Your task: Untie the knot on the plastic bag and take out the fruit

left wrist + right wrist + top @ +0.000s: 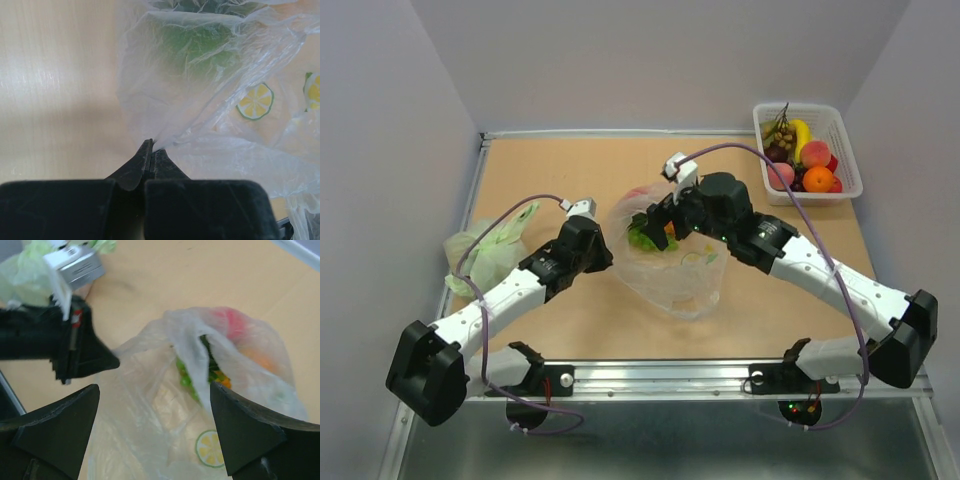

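On the desk (570,170) I see the plastic bag (685,275) lying mid-surface between both arms, with the fruit (227,322) inside showing red and green through the film. My left claw (151,150) is pinched tight on a pulled-out fold at the bag's edge. My right claw (154,390) gapes wide above the bag, gripping nothing.

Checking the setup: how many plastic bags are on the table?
2: the clear plastic bag in the middle, and a pale green bag by the left edge. None seems hidden.
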`<state>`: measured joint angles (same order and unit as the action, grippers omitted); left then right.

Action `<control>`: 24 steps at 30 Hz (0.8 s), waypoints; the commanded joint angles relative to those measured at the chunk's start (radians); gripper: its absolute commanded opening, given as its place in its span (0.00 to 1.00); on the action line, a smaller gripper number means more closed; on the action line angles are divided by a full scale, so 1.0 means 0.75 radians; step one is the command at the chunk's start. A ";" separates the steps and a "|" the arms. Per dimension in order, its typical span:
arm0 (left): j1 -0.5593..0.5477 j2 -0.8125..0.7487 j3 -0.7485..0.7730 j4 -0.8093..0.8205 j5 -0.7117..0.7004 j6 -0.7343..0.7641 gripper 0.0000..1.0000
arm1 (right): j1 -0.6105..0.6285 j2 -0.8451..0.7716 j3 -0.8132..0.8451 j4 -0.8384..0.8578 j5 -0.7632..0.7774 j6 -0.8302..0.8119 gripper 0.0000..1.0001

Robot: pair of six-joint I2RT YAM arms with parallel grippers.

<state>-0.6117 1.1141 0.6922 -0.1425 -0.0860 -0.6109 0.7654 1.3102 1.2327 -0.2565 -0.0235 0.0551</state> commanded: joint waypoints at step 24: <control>-0.009 -0.062 0.161 -0.094 0.066 0.003 0.00 | 0.137 0.574 0.025 0.448 0.463 -0.623 0.78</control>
<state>-0.6136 1.1004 0.7696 -0.2123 -0.0605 -0.6147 0.8906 1.6939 1.2358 -0.1024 0.2649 -0.3138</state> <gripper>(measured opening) 0.025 0.735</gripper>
